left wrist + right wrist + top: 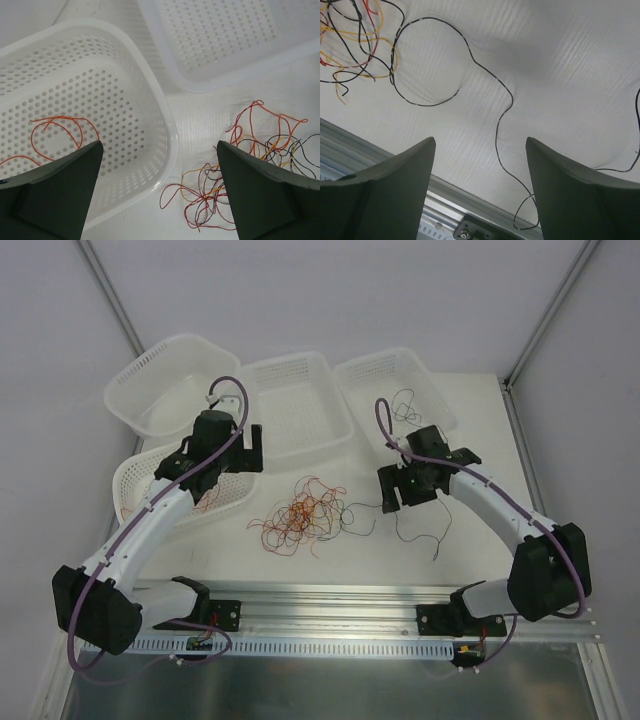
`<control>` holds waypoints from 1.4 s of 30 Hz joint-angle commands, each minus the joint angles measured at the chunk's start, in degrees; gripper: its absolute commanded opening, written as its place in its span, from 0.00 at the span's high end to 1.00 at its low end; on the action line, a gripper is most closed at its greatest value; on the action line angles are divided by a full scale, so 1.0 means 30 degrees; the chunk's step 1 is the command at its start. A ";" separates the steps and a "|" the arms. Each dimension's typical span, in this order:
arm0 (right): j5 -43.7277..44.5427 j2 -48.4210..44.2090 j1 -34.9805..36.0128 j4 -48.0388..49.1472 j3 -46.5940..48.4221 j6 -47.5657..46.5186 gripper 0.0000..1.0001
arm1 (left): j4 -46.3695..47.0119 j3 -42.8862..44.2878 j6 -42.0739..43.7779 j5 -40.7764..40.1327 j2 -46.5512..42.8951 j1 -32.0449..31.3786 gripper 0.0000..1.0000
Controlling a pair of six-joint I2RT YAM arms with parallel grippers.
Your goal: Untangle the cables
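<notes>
- The white tabletop (330, 565) carried everything I was watching, with the aluminium rail (330, 595) along its near edge.
- Four white perforated baskets stood at the far and left side. The far-left basket (150, 390) was tilted. The middle basket (290, 405) and the right basket (375, 370) sat beside it, and the near-left basket (132, 480) lay partly under my left arm (150, 530).
- The right arm (500, 505) reached in from the right, with its wrist just right of the tangle.
- The left fingers (65, 190) stood wide apart with nothing between them. They hung over the near-left basket's rim, beside the tangle.
- The right fingers (570, 190) were also apart and gripped nothing. They hovered above the stray black cable near the rail.
- The cables (300, 512) lay as one loose tangle of red, orange, yellow and black strands in the middle of the tabletop. It sat between the two wrists, outside every basket.
- A single black cable (496, 135) trailed out of the tangle towards the right. It lay flat on the tabletop and, in the right wrist view, passed beneath the gap between the right fingers.
- A thin black strand (405, 400) sat in the right basket.
- An orange cable (55, 125) lay curled in the near-left basket.
</notes>
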 commanded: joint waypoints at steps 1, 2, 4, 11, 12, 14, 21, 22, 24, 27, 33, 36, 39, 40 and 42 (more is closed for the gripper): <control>-0.0426 0.0464 0.0082 0.2543 -0.0409 0.0055 0.24 | 0.0642 -0.0097 0.0145 -0.0090 -0.0567 0.0434 0.01; -0.0426 0.1075 0.0111 0.2897 -0.0643 0.0054 0.26 | 0.0642 -0.0068 0.0116 -0.0031 -0.0597 0.0551 0.01; -0.0542 0.1752 0.0111 0.3716 -0.0733 0.0054 0.28 | 0.0671 -0.0068 -0.0031 0.0173 -0.0597 0.0785 0.01; -0.0221 0.4888 0.0111 0.4599 -0.0265 0.0200 0.38 | 0.0672 -0.0097 -0.0089 0.0350 -0.0509 0.1343 0.01; -0.0453 0.5151 0.0111 0.4745 -0.0236 0.0230 0.41 | 0.0701 -0.0097 -0.0089 0.0408 -0.0538 0.1372 0.01; -0.0631 0.5621 0.0199 0.4746 -0.0235 0.0230 0.46 | 0.0701 -0.0097 -0.0089 0.0526 -0.0538 0.1576 0.01; 0.0010 0.4894 0.0814 0.3520 -0.0528 -0.0180 0.86 | 0.0701 -0.0156 -0.0119 0.0585 -0.0567 0.1782 0.01; 0.0187 0.4513 0.0872 0.3226 -0.0586 -0.0354 0.92 | 0.0759 -0.0156 -0.0148 0.0556 -0.0567 0.1754 0.01; 0.0684 0.3171 0.0873 0.1943 -0.0383 -0.0531 0.99 | 0.0759 -0.0156 -0.0090 0.0527 -0.0567 0.1783 0.01; 0.1707 0.1383 0.0902 -0.0543 0.0757 -0.0824 0.99 | 0.0731 -0.0156 -0.0118 0.0585 -0.0568 0.1782 0.01; 0.3145 -0.1434 0.0902 -0.4504 0.4937 -0.0913 0.99 | 0.0731 -0.0185 -0.0119 0.0643 -0.0538 0.1783 0.01; 0.4428 -0.2199 0.0902 -0.5533 0.7228 -0.0913 0.99 | 0.0730 -0.0185 -0.0148 0.0702 -0.0538 0.1783 0.01; 0.5720 -0.1967 0.0873 -0.5974 1.0771 -0.1029 0.99 | 0.0730 -0.0156 -0.0177 0.0761 -0.0538 0.1783 0.01; 0.6016 -0.1704 0.0902 -0.5918 1.2868 -0.1146 0.99 | 0.0730 -0.0156 -0.0148 0.0790 -0.0538 0.1783 0.01; 0.7009 -0.0973 0.0873 -0.5395 1.4784 -0.1525 0.99 | 0.0730 -0.0185 -0.0177 0.0732 -0.0538 0.1783 0.01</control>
